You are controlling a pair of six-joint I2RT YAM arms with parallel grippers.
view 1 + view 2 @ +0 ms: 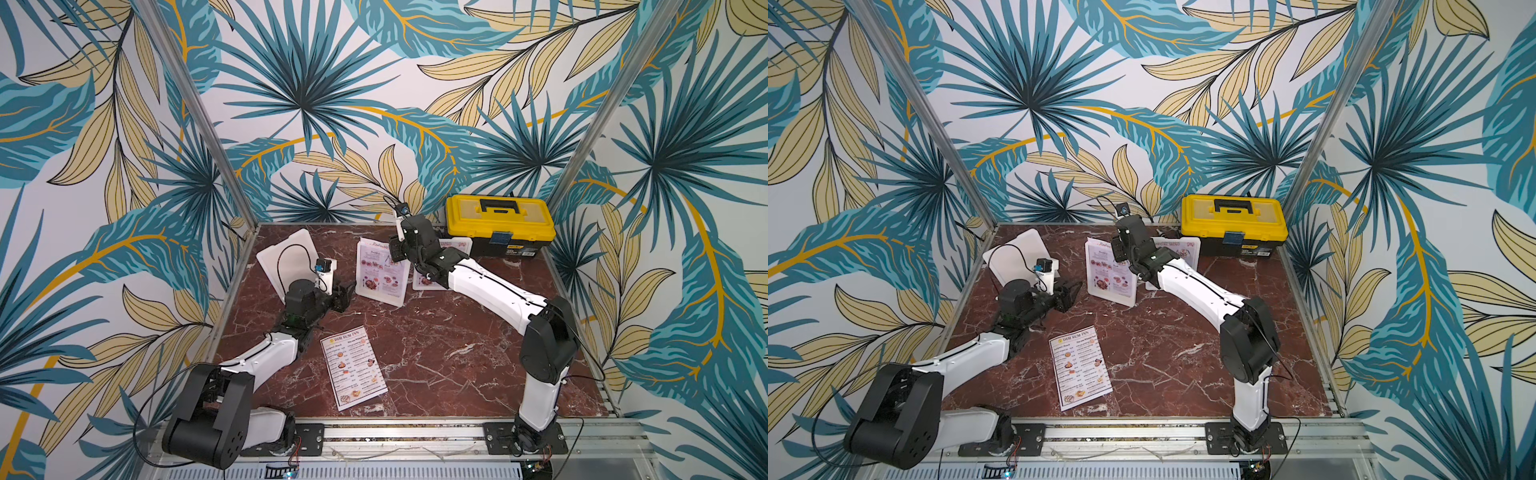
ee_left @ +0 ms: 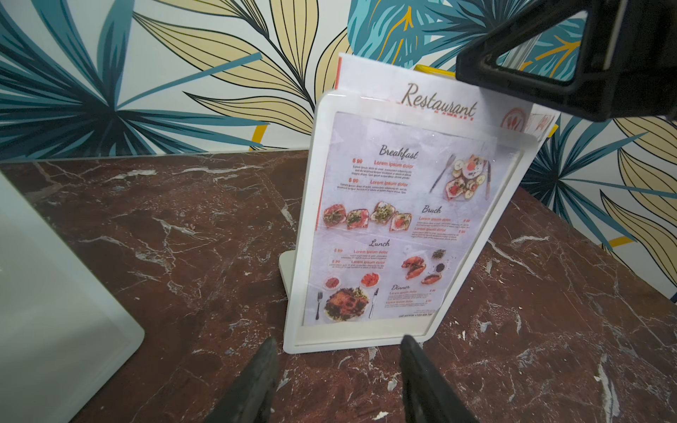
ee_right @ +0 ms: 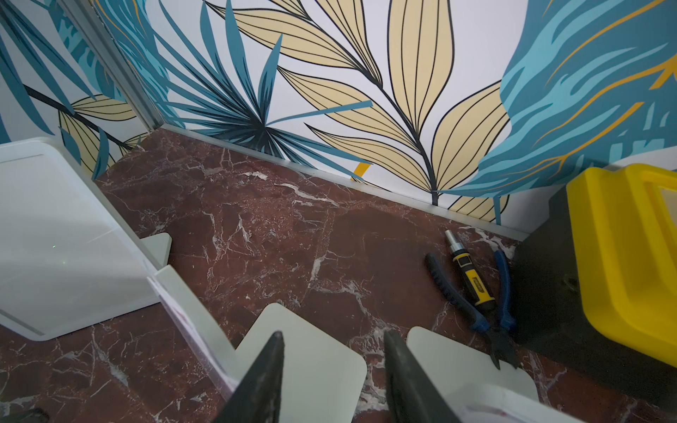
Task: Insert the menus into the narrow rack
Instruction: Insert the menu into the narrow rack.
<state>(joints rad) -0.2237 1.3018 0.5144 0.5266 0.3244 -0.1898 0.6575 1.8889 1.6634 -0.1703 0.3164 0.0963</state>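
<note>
The marble table (image 1: 436, 353) bore the upright white rack (image 2: 348, 338), a Restaurant menu (image 2: 395, 219) inside (its top poking out). The DIM SUM INN menu (image 1: 353, 368) lay flat, well apart from both grippers. Left gripper (image 2: 337, 344), jaws apart and empty, faced the rack's foot; right gripper (image 3: 333, 337), jaws apart, hung by its top.

You can read "DIM SUM INN" on the flat menu (image 1: 353, 368), and "Restaurant", "Breakfast", "Lunch", "Dinner" on the standing menu (image 2: 395, 219).

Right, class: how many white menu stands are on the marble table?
3. An empty stand at the back left, a middle stand holding the Restaurant menu, and a third stand partly hidden behind the right arm. No others show.
</note>
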